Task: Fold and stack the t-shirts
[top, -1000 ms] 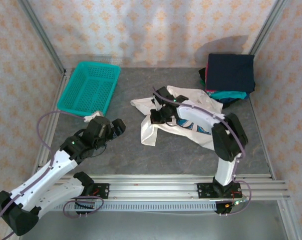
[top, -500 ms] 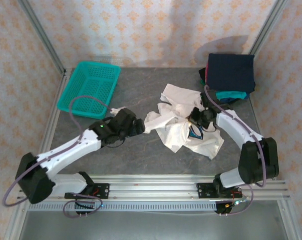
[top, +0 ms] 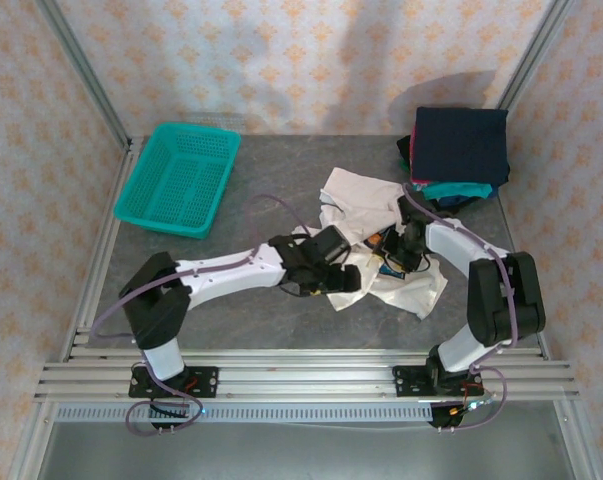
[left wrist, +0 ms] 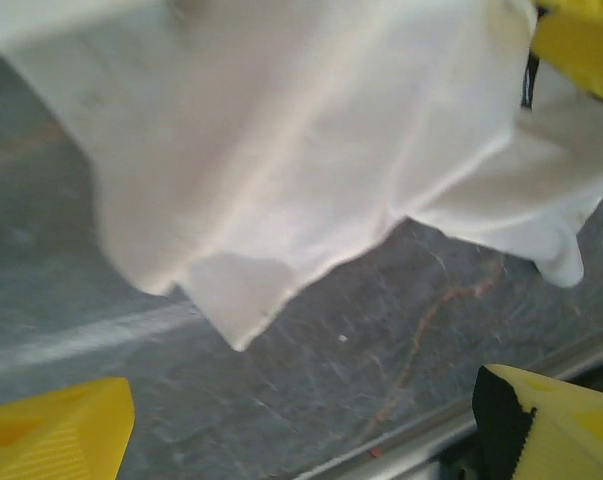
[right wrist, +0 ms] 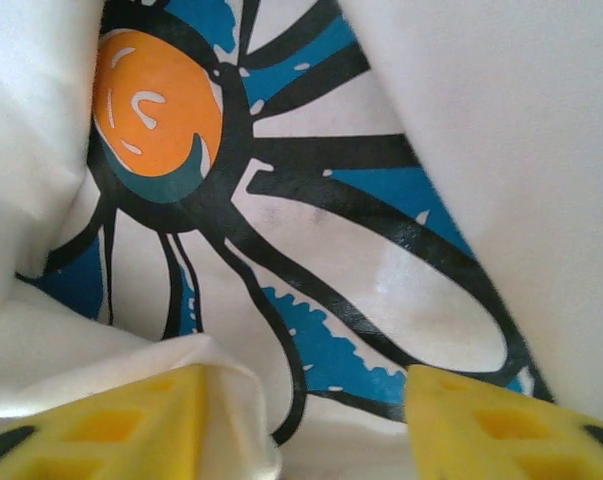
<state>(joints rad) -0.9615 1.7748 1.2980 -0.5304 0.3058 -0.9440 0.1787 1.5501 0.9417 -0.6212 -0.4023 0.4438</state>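
White cotton is what both hands are at: the white t-shirt (top: 356, 190) lies unfolded and crumpled on the grey table (top: 261, 320), and neither hand has hold of it.

The left gripper (top: 339, 277) sits at the heap's near-left edge. In its wrist view the jaws stand wide apart with bare table between them. The cloth hangs just ahead of the fingertips, a loose pointed corner dipping toward the gap without entering it. That hand is released and empty.

The right gripper (top: 399, 252) is down on the middle of the shirt, right over the blue and orange print (right wrist: 311, 190). Its jaws are parted too. A soft fold rises beside its left finger (right wrist: 111, 420), but nothing is pinched.

From the top view the heap's long run goes diagonally, from beyond the left gripper to the near side of the right one. My reading is that the next move turns on that hanging corner: it lies straight ahead of the left hand, which is the nearer to it.

The left arm is stretched long and low across the table toward the centre. The right arm is bent sharply, elbow near its base, wrist tipped down. The folded stack (top: 459, 145) sits well beyond the right hand.
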